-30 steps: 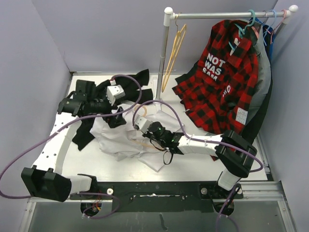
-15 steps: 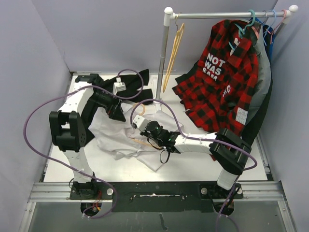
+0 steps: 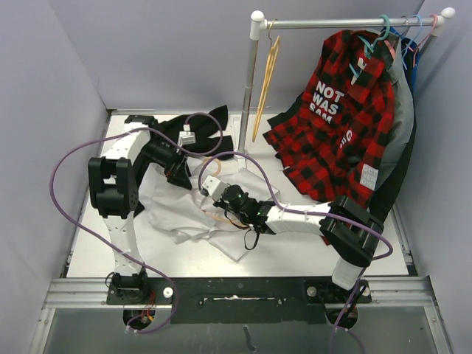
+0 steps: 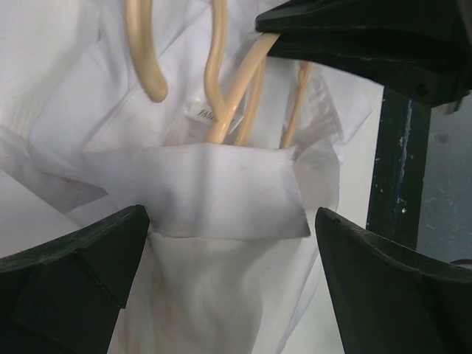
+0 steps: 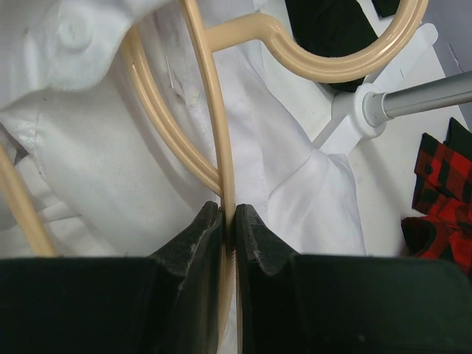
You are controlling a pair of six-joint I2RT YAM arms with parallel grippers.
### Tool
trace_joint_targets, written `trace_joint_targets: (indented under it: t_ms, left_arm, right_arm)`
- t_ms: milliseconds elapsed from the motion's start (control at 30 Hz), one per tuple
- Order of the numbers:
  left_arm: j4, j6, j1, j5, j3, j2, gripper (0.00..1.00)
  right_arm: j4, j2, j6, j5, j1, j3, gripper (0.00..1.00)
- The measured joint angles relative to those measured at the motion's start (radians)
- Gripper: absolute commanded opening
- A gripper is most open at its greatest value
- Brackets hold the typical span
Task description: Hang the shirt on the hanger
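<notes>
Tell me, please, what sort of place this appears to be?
Probably a robotics lab cell for clothes handling: plain lilac walls box in a white table, and a garment rail holds a plaid shirt.

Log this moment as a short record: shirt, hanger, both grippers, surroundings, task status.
shirt: white, crumpled on the table
hanger: tan, arms tucked under the shirt's collar, hook outside
right gripper: shut on a hanger arm
left gripper: open, fingers either side of the folded collar
rack: holds plaid shirt and yellow hanger
status: hanger partly inside shirt; not fully dressed
</notes>
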Motion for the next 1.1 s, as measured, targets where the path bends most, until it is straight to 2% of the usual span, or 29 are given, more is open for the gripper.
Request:
trace_joint_targets:
  t_ms: [300,600,733,967,1100]
  left_arm:
    - [0.176,-0.105,-0.009,-0.112,-0.071,0.0,0.98]
    - [0.222,-0.13,-0.027,-0.121,-0.108,-0.03,0.96]
    - [0.291,-0.158,-0.041,-0.116,-0.249,-0.161,0.98]
    - [0.457,-0.173,-0.06,-0.128,-0.483,-0.511,0.98]
    - [0.466,-0.213,-0.082,-0.118,-0.539,-0.592,0.98]
  right_arm:
    - [0.0,0.0,0.0,0.0,0.0,0.0,0.0]
    - [0.002,0.0,-0.002,0.008,0.0,0.0,0.0]
    - [0.007,0.0,-0.01,0.021,0.0,0.0,0.0]
    - [0.051,0.0,-0.019,0.034,0.012,0.0,0.0]
    - [0.053,0.01,-0.019,0.047,0.011,0.0,0.0]
